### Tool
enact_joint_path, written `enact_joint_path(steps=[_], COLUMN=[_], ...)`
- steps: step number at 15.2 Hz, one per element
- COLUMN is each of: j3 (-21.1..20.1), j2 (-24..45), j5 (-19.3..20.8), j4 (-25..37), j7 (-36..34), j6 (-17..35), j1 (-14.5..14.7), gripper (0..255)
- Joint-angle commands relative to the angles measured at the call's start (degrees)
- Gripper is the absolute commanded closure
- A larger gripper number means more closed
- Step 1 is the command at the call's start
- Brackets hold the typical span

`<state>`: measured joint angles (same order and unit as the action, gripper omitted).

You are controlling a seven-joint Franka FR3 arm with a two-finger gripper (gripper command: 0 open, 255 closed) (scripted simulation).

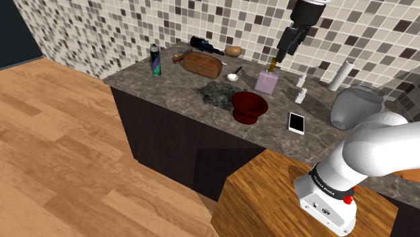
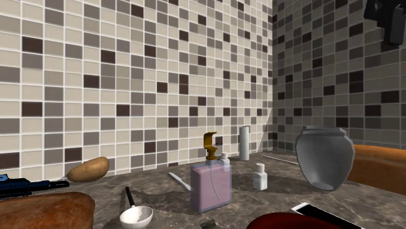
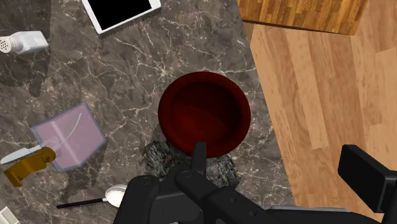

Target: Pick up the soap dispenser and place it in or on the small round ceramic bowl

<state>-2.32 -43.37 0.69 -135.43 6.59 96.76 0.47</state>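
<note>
The soap dispenser (image 1: 266, 81) stands upright on the dark marble counter (image 1: 176, 86), near the tiled wall and just beyond the dark red bowl (image 1: 250, 106). Its long axis is vertical, and the gold pump's spout seems to point toward the second exterior view's right. The gripper (image 1: 285, 52) hangs high and off to one side of it, fingers apart and empty. A descending finger could clip the pump and topple the dispenser. Its smooth, flat sides may also slip in a shallow grasp.
</note>
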Motion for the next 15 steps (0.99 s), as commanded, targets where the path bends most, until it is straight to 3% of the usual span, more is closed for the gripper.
enact_joint_path(steps=[1, 8, 15], j3=[0.0, 9.48, 19.41], j2=[0.0, 2.75, 10.73], j5=[0.0, 3.85, 5.54], j4=[0.0, -4.72, -4.8], j7=[0.0, 12.06, 24.58], j6=[0.0, 9.45, 19.28], j1=[0.0, -1.84, -2.59], gripper=[0, 0, 0])
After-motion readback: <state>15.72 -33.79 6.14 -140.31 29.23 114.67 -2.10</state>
